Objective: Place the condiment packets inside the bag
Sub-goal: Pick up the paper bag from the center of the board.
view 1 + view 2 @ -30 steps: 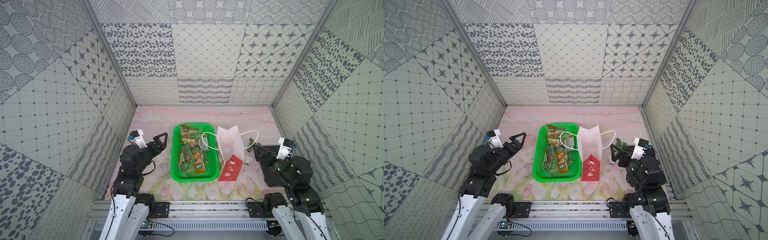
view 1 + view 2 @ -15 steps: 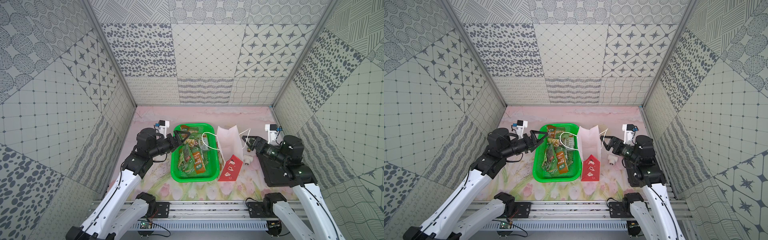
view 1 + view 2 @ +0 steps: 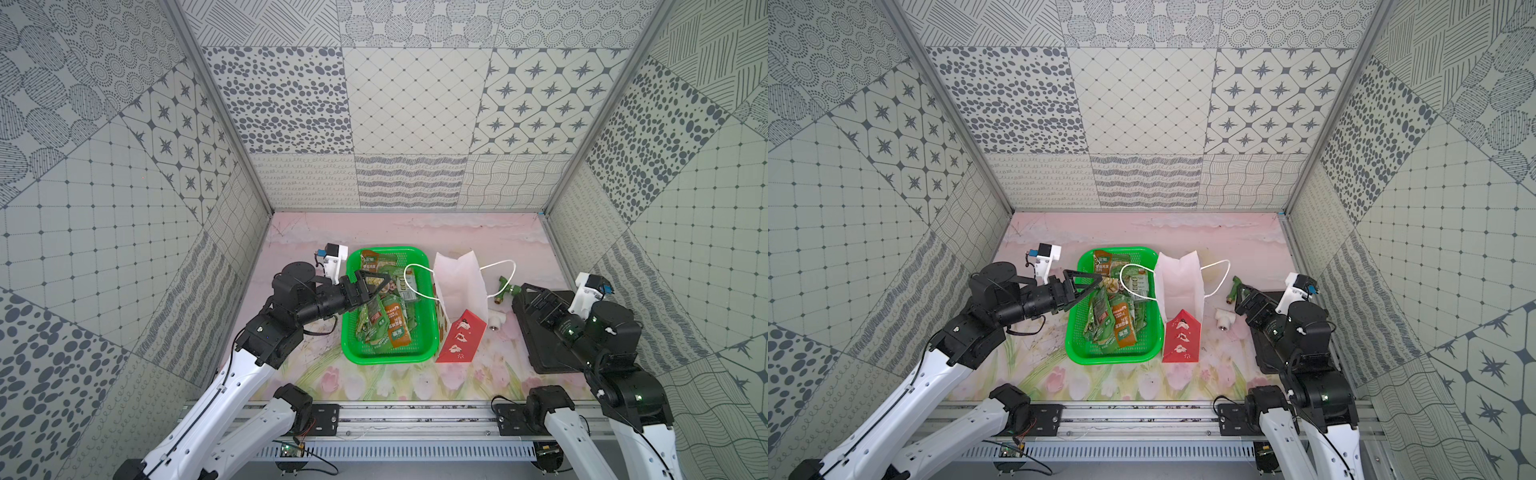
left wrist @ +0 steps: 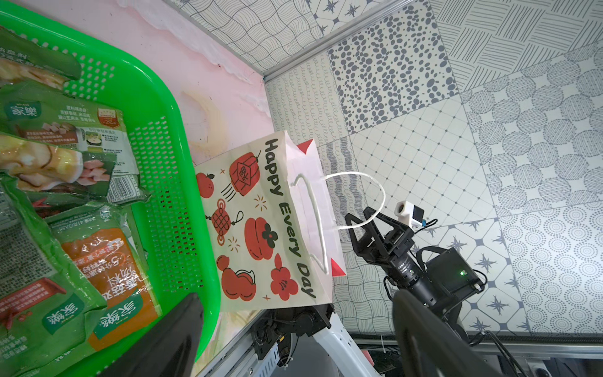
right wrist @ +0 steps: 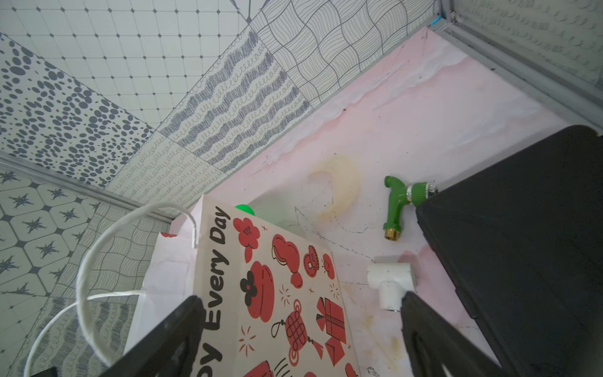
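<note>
The condiment packets (image 3: 384, 309) are piled loosely in the green basket (image 3: 431, 332), and none is yet seen in the bag (image 3: 459, 286), which stands upright just beside the basket with its mouth open and one cord handle (image 3: 411, 282) drooped over the basket's rim. The packets are judged light, thin, crinkly and slick. A free edge or corner of the topmost orange-and-green sachet is best pinched, since a flat press on the face is likely to slide or lift two at once. The paper bag is judged light and easily tipped. The left gripper (image 3: 384, 279) is held above the far end of the pile with its jaws spread and nothing between them. The right gripper (image 4: 359, 217) is also spread and empty, near the bag's other handle and beside the black mat (image 3: 552, 353). Against the frame a second earlier, the left arm is extended from a folded pose beside the basket to over it, the right arm is drawn back after a brief reach towards the bag, and packets, basket and bag are unmoved.
</note>
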{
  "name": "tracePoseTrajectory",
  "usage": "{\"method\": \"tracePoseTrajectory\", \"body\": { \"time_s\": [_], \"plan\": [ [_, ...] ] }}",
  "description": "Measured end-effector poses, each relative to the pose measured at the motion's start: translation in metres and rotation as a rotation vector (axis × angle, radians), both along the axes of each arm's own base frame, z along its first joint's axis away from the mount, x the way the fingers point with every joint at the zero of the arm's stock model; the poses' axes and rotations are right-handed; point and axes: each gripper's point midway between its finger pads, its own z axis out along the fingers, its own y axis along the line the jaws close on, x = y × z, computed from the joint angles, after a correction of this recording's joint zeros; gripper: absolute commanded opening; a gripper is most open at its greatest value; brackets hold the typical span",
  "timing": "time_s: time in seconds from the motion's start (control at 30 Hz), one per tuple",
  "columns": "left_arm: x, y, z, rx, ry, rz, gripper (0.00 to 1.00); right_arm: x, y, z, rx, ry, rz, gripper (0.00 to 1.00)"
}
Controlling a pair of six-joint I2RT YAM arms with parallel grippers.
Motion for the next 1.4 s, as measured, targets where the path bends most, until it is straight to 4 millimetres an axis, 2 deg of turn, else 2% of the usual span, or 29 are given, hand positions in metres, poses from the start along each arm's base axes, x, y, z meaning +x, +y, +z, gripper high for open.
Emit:
{"method": "tracePoseTrajectory", "body": {
  "time_s": [0.07, 0.13, 0.23, 0.33, 0.5, 0.67, 0.73, 0.8, 0.9, 0.93, 1.03, 1.1, 1.23, 1.33, 1.4],
  "plan": [
    [-0.005, -0.003, 0.005, 0.001, -0.007, -0.015, 0.92, -0.006, -0.002, 0.007, -0.003, -0.005, -0.009, 0.97],
    [-0.010, -0.007, 0.010, 0.003, -0.017, -0.037, 0.89, -0.011, 0.000, 0.026, 0.009, -0.047, 0.004, 0.97],
    [-0.015, -0.015, 0.012, 0.017, -0.018, -0.068, 0.82, -0.017, 0.013, 0.052, 0.048, -0.120, 0.077, 0.97],
    [-0.015, -0.026, 0.007, 0.041, -0.003, -0.097, 0.77, -0.020, 0.029, 0.068, 0.089, -0.164, 0.170, 0.96],
    [-0.007, -0.043, -0.001, 0.088, 0.018, -0.128, 0.63, -0.005, 0.053, 0.066, 0.137, -0.113, 0.295, 0.90],
    [0.007, -0.055, -0.008, 0.134, 0.030, -0.135, 0.43, 0.016, 0.073, 0.059, 0.174, -0.054, 0.396, 0.81],
    [0.013, -0.059, -0.012, 0.153, 0.038, -0.134, 0.33, 0.025, 0.079, 0.055, 0.182, -0.033, 0.426, 0.72],
    [0.019, -0.062, -0.015, 0.169, 0.043, -0.133, 0.20, 0.036, 0.083, 0.049, 0.182, -0.008, 0.440, 0.57],
    [0.029, -0.066, -0.016, 0.196, 0.034, -0.128, 0.03, 0.049, 0.084, 0.040, 0.165, 0.024, 0.448, 0.25],
    [0.031, -0.067, -0.015, 0.206, 0.028, -0.127, 0.00, 0.053, 0.084, 0.035, 0.162, 0.040, 0.443, 0.16],
    [0.042, -0.070, -0.006, 0.228, -0.001, -0.111, 0.00, 0.062, 0.080, 0.030, 0.146, 0.059, 0.410, 0.00],
    [0.050, -0.072, 0.001, 0.240, -0.026, -0.100, 0.00, 0.065, 0.076, 0.036, 0.125, 0.040, 0.390, 0.00],
    [0.068, -0.074, 0.015, 0.262, -0.075, -0.071, 0.00, 0.077, 0.070, 0.063, 0.090, -0.029, 0.359, 0.00],
    [0.091, -0.074, 0.025, 0.278, -0.107, -0.037, 0.00, 0.093, 0.065, 0.080, 0.058, -0.069, 0.328, 0.00],
    [0.108, -0.074, 0.030, 0.286, -0.121, -0.015, 0.00, 0.107, 0.061, 0.084, 0.040, -0.075, 0.304, 0.00]
  ]
}}
